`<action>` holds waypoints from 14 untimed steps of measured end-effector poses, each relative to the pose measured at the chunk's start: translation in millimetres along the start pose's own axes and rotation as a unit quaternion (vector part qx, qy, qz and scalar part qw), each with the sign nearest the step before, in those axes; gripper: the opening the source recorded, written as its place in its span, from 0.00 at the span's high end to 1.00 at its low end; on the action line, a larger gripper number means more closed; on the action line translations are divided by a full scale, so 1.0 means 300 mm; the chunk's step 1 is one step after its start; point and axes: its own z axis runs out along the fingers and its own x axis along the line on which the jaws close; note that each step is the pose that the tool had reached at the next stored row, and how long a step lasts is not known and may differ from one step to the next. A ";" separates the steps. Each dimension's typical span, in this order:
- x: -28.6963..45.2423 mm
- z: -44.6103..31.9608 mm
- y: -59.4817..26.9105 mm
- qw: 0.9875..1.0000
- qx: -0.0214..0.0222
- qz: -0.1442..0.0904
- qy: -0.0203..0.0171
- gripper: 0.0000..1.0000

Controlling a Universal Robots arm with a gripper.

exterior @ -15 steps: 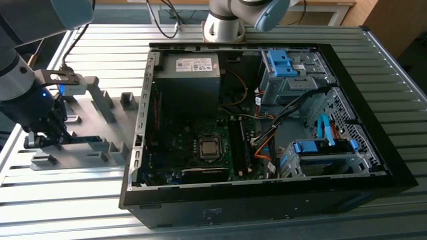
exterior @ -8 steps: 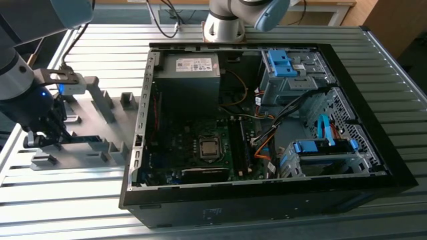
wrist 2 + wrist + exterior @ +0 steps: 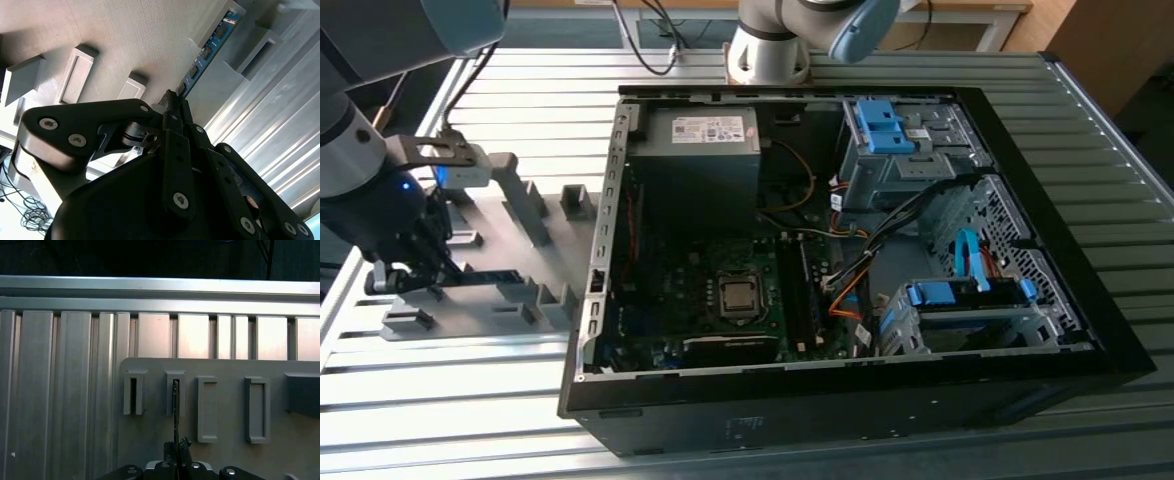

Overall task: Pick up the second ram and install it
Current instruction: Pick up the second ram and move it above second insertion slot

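Exterior view: an open computer case (image 3: pixel 787 415) lies on its side on a slotted metal table (image 3: pixel 454 400), filling the middle and right of the frame. Inside it are a grey power supply (image 3: pixel 700 130) at upper centre, a dark motherboard (image 3: pixel 720 320) with a square processor socket (image 3: pixel 738 295) below that, and two bright blue drive latches (image 3: pixel 881 125) (image 3: pixel 947 293) toward the exterior view's right. At the exterior view's left, a grey holder plate (image 3: pixel 487 245) with raised blocks lies beside the case, and the dark arm (image 3: pixel 354 160) reaches down over it.

Second wrist view: the gripper (image 3: pixel 173 102) has its black fingers (image 3: pixel 176 145) drawn together and pinching the near end of the ram stick (image 3: pixel 207 47). The stick is a thin blue board with dark chips. It runs away from the fingertips across the plate, and its far end meets a grey slotted block (image 3: pixel 239 9). Three more rectangular blocks (image 3: pixel 75 75) stand well apart from the stick on the same plate.

First wrist view: the ram stick (image 3: pixel 175 420) appears edge-on as a thin dark line. It runs from the gripper (image 3: pixel 176 446) to the slot of one block (image 3: pixel 169 392). A second slotted block (image 3: pixel 133 392) stands just beside that one. Whether the stick is seated in its slot or raised out of it cannot be told.
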 end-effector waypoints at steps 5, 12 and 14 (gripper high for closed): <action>0.000 -0.005 0.000 1.000 0.000 0.000 0.000 0.86; 0.000 -0.014 0.000 1.000 0.000 0.000 0.000 0.86; 0.000 -0.016 0.000 1.000 0.000 0.000 0.000 0.86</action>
